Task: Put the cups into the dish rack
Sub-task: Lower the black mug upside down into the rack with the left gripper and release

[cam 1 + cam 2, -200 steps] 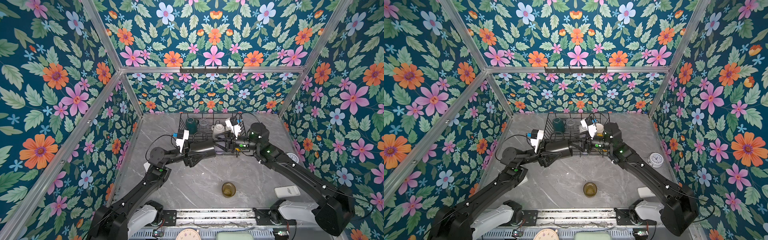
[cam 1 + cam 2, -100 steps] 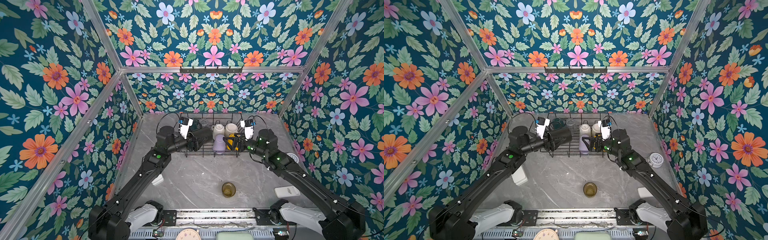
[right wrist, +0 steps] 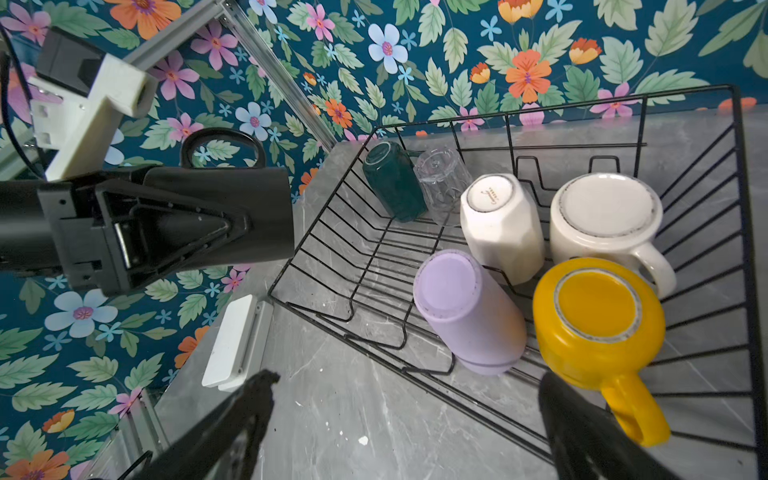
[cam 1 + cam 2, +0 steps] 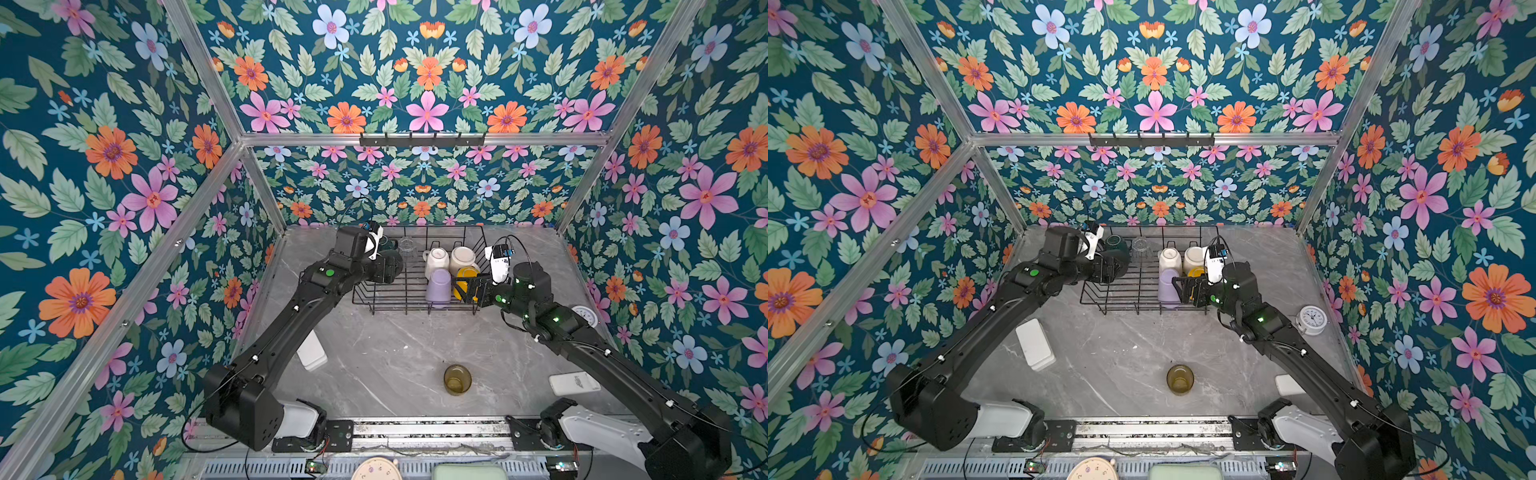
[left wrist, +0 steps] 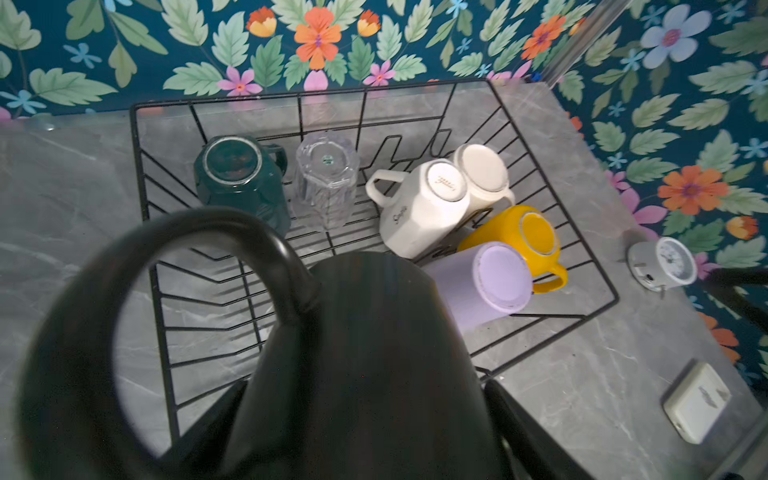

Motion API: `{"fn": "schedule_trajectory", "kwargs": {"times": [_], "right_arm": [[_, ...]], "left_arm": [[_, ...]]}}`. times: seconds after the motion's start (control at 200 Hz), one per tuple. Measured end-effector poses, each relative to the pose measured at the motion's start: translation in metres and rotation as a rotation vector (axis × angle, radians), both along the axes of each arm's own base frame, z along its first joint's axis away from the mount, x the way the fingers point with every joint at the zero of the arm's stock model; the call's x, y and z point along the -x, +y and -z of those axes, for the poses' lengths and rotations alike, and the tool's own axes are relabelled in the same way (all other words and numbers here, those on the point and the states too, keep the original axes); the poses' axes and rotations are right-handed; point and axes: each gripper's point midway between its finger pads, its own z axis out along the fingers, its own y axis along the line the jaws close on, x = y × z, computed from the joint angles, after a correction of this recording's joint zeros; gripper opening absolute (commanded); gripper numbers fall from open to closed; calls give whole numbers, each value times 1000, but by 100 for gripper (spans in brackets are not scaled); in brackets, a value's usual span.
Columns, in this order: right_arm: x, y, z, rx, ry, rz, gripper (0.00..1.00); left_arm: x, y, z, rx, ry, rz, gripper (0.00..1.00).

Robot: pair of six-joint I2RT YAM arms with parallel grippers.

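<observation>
Your left gripper [image 3: 232, 222] pinches the black mug [image 5: 365, 353] at the dish rack's [image 4: 395, 300] left edge. Your right gripper [image 4: 468, 291] hangs spread wide beside the yellow mug [image 3: 598, 328].

Both arms reach forward. The left hand [image 3: 232, 224] tilts down, clamped around a black mug [image 5: 365, 353]. The right hand [image 4: 469, 289] tilts down, spread wide, empty.

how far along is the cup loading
Done: six sit bottoms up in the rack: green mug, clear glass, lettered white mug, plain white mug, yellow mug, lilac tumbler. In hand: the left gripper holds the black mug over the rack's empty side; the right gripper is open, empty. Left: set that mug down, then load the amber glass from the table.
</observation>
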Motion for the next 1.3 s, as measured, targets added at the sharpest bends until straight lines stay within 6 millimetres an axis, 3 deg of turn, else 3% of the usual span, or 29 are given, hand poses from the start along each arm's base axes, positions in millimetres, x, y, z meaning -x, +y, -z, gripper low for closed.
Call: {"fn": "schedule_trajectory", "kwargs": {"times": [0.35,0.64,1.3], "right_arm": [[6,-6,14,19,25,12,99],[11,-10,30,46,70,18,99],[17,-14,39,55,84,22,99]], "left_arm": [[-21,12,38,-194,99,-83,0],[-30,11,67,-283,171,-97,0],[-52,4,143,-394,317,-95,0]]}}
